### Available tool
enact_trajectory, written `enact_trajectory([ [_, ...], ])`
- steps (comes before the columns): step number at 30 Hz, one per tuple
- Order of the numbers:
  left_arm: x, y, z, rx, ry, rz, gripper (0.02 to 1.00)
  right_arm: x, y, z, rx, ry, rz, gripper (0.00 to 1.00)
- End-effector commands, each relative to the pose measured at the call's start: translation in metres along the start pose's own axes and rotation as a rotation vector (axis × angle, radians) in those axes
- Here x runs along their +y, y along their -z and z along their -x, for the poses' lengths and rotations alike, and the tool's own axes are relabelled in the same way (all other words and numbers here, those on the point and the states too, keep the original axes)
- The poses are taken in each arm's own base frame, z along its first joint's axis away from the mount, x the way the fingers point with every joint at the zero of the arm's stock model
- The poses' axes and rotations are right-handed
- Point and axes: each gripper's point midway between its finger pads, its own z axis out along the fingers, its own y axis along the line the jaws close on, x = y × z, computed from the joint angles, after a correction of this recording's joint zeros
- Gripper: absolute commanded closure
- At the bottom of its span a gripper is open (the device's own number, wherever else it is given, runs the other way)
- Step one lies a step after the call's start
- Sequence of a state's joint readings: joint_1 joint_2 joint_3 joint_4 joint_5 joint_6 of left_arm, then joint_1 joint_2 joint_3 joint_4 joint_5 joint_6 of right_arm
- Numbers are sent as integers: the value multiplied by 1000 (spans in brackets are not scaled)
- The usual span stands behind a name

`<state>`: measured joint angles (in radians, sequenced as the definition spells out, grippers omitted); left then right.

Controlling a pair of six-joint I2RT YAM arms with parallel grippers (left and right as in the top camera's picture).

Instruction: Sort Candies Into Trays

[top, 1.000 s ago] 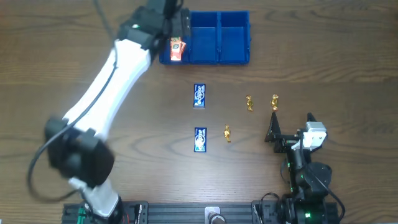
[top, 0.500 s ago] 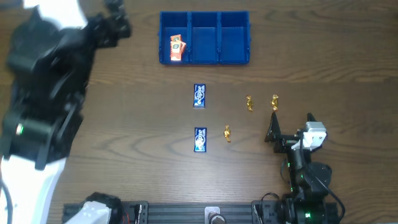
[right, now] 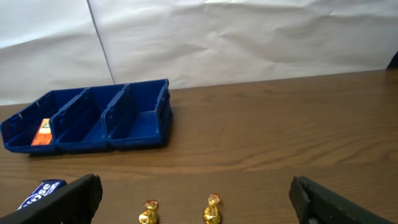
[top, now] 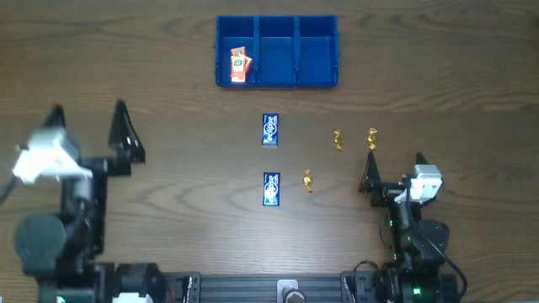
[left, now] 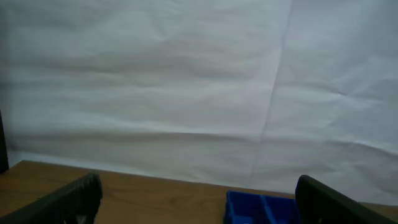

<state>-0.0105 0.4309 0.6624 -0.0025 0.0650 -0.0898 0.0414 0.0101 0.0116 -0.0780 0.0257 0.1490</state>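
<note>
Top view has the left hand [top: 91,130] and right hand [top: 394,167] spread, empty. Two gold candies [top: 338,139] lie near each other; pinching one could knock its neighbour away.

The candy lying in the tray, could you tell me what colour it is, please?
Orange. The candy in the blue tray shows best in the top view.

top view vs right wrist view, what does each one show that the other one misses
Top view's extras: the open left gripper, the lower blue candy and the gold candy beside it. Right wrist view's extra: the white backdrop behind the table. Shared: the blue tray, the orange candy in its left compartment, the upper blue candy, two gold candies and the open right gripper.
</note>
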Motion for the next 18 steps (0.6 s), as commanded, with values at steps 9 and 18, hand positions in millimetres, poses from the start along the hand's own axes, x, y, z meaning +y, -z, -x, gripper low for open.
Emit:
enact_trajectory([
  [9, -15, 27, -116, -57, -34, -203, 20, 0, 0, -1, -2, -6, -1, 3],
  [18, -12, 28, -165, 33, -23, -216, 20, 0, 0, -1, -2, -6, -1, 3],
])
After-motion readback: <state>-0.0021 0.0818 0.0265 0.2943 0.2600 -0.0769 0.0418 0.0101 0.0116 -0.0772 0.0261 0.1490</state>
